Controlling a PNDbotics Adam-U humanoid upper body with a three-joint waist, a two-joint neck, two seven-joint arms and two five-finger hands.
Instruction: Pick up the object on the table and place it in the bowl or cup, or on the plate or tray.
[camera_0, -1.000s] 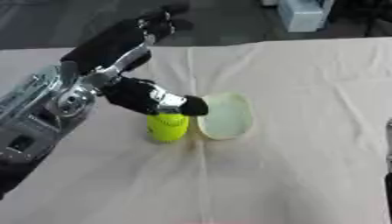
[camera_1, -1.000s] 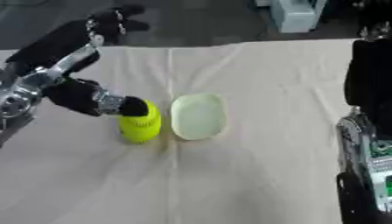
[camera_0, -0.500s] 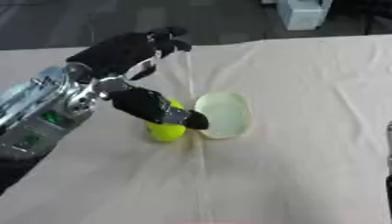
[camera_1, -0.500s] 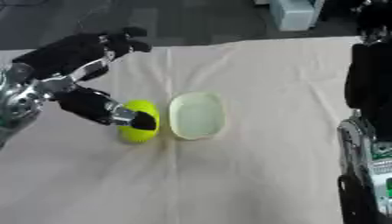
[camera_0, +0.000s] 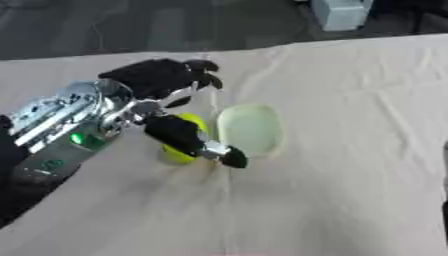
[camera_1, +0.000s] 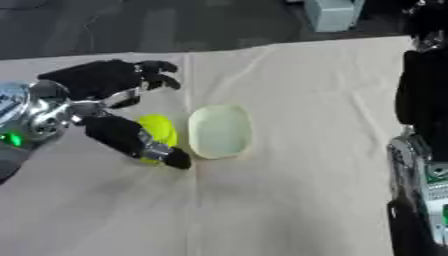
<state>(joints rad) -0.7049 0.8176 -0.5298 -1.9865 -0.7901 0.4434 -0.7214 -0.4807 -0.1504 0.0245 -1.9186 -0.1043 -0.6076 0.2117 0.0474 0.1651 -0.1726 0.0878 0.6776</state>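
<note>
I seem to be working in a lab or test room: the bench (camera_0: 350, 165) is draped in a plain, creased beige cloth (camera_1: 289, 200), beyond it lies dark grey floor (camera_0: 131, 25), and at 1 o'clock stands a pale boxy unit (camera_1: 331, 14).

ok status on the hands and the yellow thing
Left hand open over the yellow object, thumb across its front. Object on the cloth, just left of the pale green tray. Right hand at the right edge of view. Nothing between them.

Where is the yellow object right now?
In the right eye view, the yellow object sits left of centre on the cloth, beside the pale tray, at the left hand.
</note>
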